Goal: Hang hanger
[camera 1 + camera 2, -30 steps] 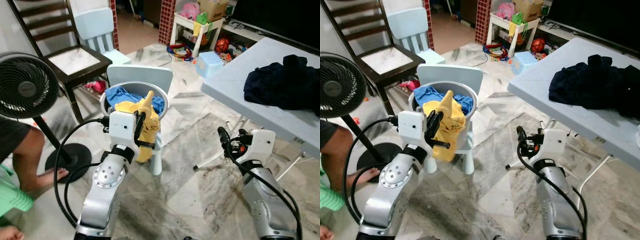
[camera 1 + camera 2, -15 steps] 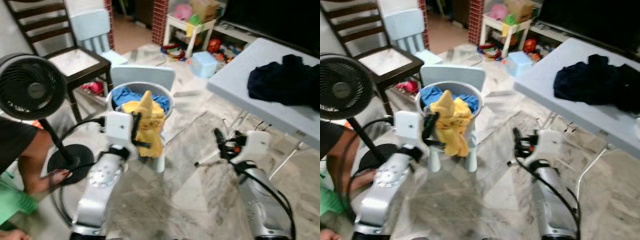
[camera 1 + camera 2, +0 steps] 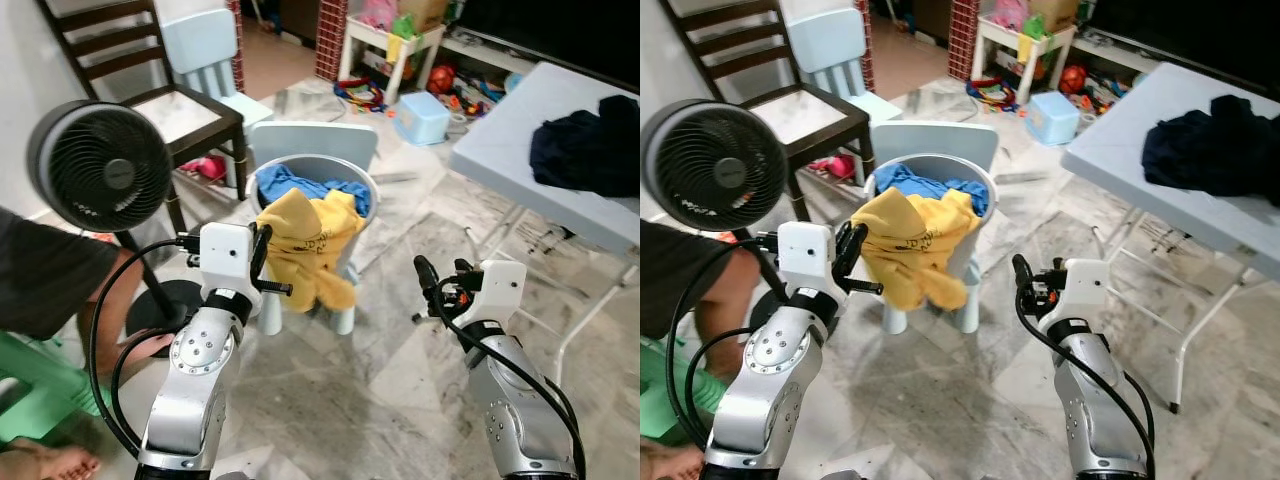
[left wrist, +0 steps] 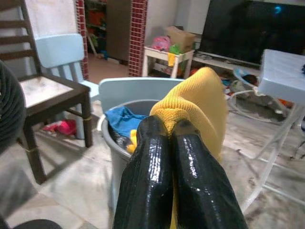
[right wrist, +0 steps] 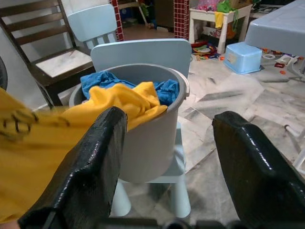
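Your left gripper (image 3: 258, 262) is pinched on the yellow shirt (image 3: 312, 240) draped over the bucket (image 3: 978, 196); lift it straight up and clear, right gripper (image 3: 1025, 283) spread wide and ready; no hanger visible

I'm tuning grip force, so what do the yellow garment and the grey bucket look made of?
The yellow garment, pinched in the left gripper, looks like soft matte knit cloth: it droops and folds, with a ribbed edge at the fingers. The grey bucket seems smooth, rigid plastic with a rolled rim, though painted metal can't be excluded.
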### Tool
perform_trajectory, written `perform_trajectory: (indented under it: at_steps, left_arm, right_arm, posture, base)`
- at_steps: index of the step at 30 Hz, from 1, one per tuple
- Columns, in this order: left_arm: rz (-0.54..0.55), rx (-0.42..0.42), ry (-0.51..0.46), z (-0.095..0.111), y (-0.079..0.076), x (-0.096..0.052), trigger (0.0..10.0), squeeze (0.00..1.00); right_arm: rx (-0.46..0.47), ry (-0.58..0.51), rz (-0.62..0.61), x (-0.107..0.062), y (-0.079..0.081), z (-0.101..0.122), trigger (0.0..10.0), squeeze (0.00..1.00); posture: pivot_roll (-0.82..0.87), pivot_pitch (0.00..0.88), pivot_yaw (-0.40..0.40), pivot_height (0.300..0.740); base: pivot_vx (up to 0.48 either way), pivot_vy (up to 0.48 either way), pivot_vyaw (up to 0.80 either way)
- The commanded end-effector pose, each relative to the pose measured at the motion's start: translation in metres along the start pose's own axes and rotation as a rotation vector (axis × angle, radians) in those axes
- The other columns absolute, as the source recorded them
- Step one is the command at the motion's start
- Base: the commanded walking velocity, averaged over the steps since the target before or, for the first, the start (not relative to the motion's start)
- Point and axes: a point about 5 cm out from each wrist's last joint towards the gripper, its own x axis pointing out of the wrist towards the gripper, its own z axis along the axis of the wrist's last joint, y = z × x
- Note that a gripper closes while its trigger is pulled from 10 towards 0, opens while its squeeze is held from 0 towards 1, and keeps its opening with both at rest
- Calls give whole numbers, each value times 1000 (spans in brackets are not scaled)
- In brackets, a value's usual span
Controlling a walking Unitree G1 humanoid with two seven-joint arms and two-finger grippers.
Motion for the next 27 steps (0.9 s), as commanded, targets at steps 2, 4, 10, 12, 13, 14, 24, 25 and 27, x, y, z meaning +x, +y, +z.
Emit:
perform_trajectory:
  at_steps: [2, 4, 10, 12, 13, 14, 24, 25, 27]
  left_arm:
    - [-85, -29, -29, 7, -21, 7, 10000, 0]
    - [-171, -29, -39, 10, -38, 14, 10000, 0]
    - [-225, -16, -27, 8, -44, 18, 10000, 0]
    - [-222, -10, -13, 5, -40, 16, 10000, 0]
    - [-222, -9, -9, 4, -39, 16, 10000, 0]
    - [-220, -8, -4, 2, -37, 15, 10000, 0]
    - [-126, -58, 36, -5, -20, 15, 10000, 0]
    - [-130, -58, 39, -6, -20, 15, 10000, 0]
    - [-147, -48, 45, -8, -21, 14, 10000, 0]
  right_arm:
    - [-11, 12, -30, -3, -9, 0, 10000, 0]
    - [-11, 15, -28, -1, -6, -1, 10000, 0]
    - [-15, 5, -29, -1, -7, 2, 10000, 0]
    - [-17, 3, -35, -1, -8, 2, 10000, 0]
    - [-16, 3, -36, -1, -8, 2, 10000, 0]
    - [-16, 3, -38, -2, -8, 1, 10000, 0]
    - [-12, -14, -46, 2, -5, 3, 10000, 0]
    - [-14, -19, -50, 3, -6, 4, 10000, 0]
    - [-15, -26, -57, 5, -7, 6, 10000, 0]
  posture:
    - [22, 111, -76, 740]
    - [17, 110, -75, 740]
    - [11, 112, -65, 740]
    - [12, 115, -61, 740]
    - [12, 115, -61, 740]
    - [13, 116, -60, 740]
    - [22, 112, -63, 740]
    - [22, 112, -63, 740]
    - [24, 99, -64, 740]
  base:
    - [0, 0, -800]
    - [0, 0, -800]
    - [0, 0, -800]
    - [0, 0, -800]
    - [0, 0, -800]
    - [0, 0, -800]
    - [0, 0, -800]
    - [0, 0, -800]
    - [0, 0, -800]
